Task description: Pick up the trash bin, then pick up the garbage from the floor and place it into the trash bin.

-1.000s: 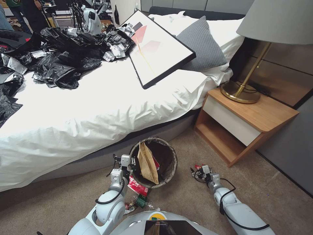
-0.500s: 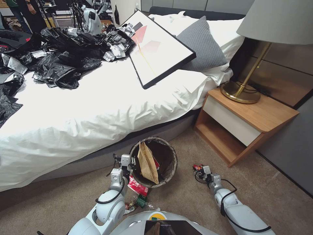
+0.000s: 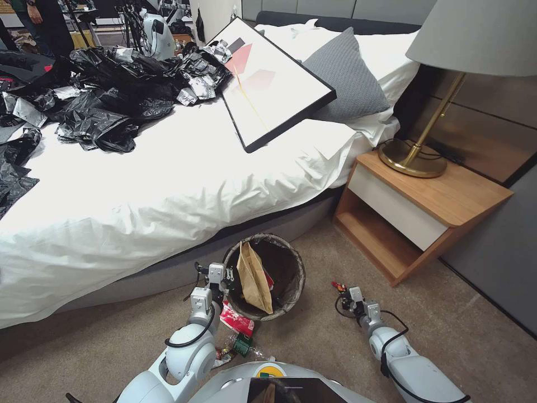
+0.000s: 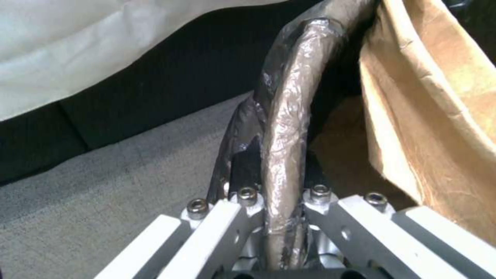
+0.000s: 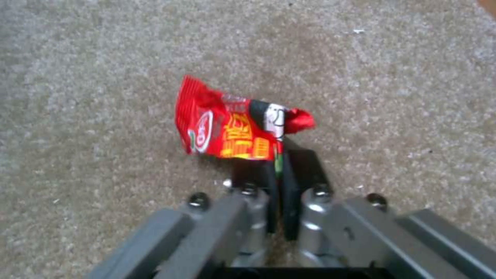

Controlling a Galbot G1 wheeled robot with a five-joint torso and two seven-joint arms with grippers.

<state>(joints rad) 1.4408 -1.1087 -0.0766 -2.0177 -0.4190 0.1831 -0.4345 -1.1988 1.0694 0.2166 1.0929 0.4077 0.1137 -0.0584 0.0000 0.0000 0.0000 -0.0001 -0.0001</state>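
The trash bin [image 3: 298, 267], its dark liner folded over the rim, stands by the bed with a brown paper bag [image 3: 254, 280] upright inside. My left gripper [image 3: 225, 278] is shut on the left rim; the left wrist view shows the liner-wrapped rim [image 4: 286, 135] clamped in the gripper [image 4: 281, 205], with the bag [image 4: 439, 116] beside it. To the bin's right, my right gripper [image 3: 342, 291] is shut on a red snack wrapper [image 3: 336, 286]. In the right wrist view the wrapper [image 5: 227, 131] lies on the carpet at the gripper's tips. More garbage lies by my left arm: a red wrapper [image 3: 236, 320] and a green-labelled bottle [image 3: 242, 345].
A white bed [image 3: 140, 190] carries black plastic sheets [image 3: 106, 95], a framed picture [image 3: 268, 84] and a grey pillow [image 3: 347, 78]. A wooden nightstand [image 3: 425, 207] with a brass lamp [image 3: 414, 157] stands at the right. Open carpet [image 3: 313, 347] lies between bin and nightstand.
My right arm has barely moved, but its gripper has shut on the red wrapper. The left gripper and the bin have barely moved.
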